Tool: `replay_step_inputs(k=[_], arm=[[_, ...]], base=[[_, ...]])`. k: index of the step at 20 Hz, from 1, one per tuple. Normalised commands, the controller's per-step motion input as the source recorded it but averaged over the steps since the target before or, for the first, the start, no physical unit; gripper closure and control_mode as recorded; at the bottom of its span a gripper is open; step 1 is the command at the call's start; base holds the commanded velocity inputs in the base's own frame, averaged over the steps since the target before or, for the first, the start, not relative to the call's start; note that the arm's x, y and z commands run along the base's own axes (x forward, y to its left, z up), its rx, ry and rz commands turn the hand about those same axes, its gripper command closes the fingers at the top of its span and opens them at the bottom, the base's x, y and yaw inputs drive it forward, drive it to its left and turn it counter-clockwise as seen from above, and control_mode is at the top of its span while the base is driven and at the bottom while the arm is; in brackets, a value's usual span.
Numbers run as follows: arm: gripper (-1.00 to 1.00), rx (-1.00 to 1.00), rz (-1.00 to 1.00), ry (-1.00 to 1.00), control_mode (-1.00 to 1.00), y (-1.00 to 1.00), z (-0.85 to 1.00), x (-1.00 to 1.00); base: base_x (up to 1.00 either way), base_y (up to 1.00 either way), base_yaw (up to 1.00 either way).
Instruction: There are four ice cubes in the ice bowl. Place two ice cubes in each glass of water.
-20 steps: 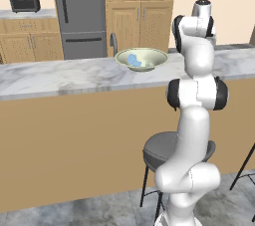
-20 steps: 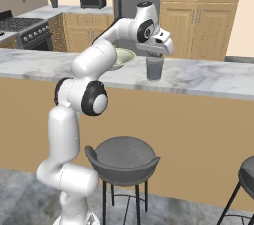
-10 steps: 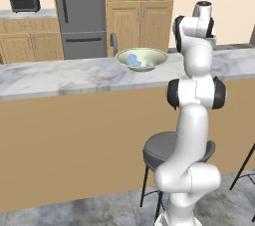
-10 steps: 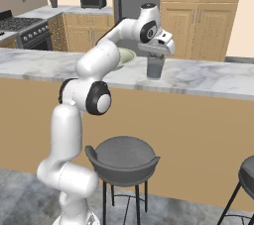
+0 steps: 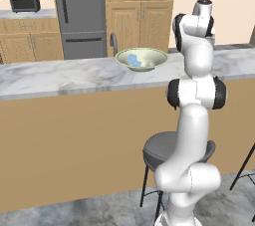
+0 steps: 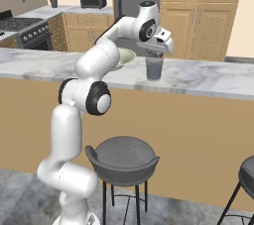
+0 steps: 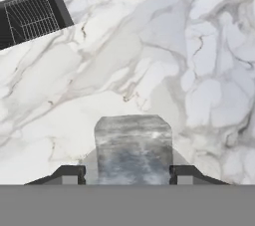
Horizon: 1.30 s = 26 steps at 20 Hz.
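Two glasses are to take two ice cubes each, and the job looks only partly done. The robot's gripper (image 6: 157, 54) hangs directly over one glass of water (image 6: 154, 69) on the marble tabletop (image 6: 208, 78). From the hand's own camera, the jaws stand apart with an ice cube between them, and the grey tumbler sits right below the two dark finger tips (image 7: 69, 172).

Whether a cube already lies in this glass cannot be told, because its contents are out of sight. The other glass cannot be placed with any certainty.

Back along the tabletop, apart from the glass, the ice bowl (image 5: 142, 59) holds a pale blue cluster of ice cubes (image 5: 134, 60). The blocks merge at this range and cannot be counted, though more than one seems to be there.

Judging by that, at least one more trip from bowl to glass remains, and probably several. The ice cube between the parted jaws suggests a drop is being made.
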Motion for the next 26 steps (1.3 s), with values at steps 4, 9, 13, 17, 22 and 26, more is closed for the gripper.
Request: replay_step_inputs(k=[4,9,13,17,22,26], arm=[[-1.00,0.00,0.00,-0.08,-1.00,0.10,0.14,0.00],[-1.00,0.00,0.00,-0.07,-1.00,0.00,0.06,-0.06],[-1.00,0.00,0.00,-0.13,-1.00,0.00,0.21,-0.24],[-1.00,0.00,0.00,-0.17,-1.00,0.00,0.37,-0.42],[-1.00,0.00,0.00,-0.21,-1.00,0.00,0.35,-0.69],[-1.00,0.01,0.01,-0.17,-1.00,0.08,0.32,-0.96]], base=[[0.00,0.00,0.00],[0.00,0.00,0.00],[0.00,0.00,0.00],[0.00,0.00,0.00],[0.00,0.00,0.00],[0.00,0.00,0.00]])
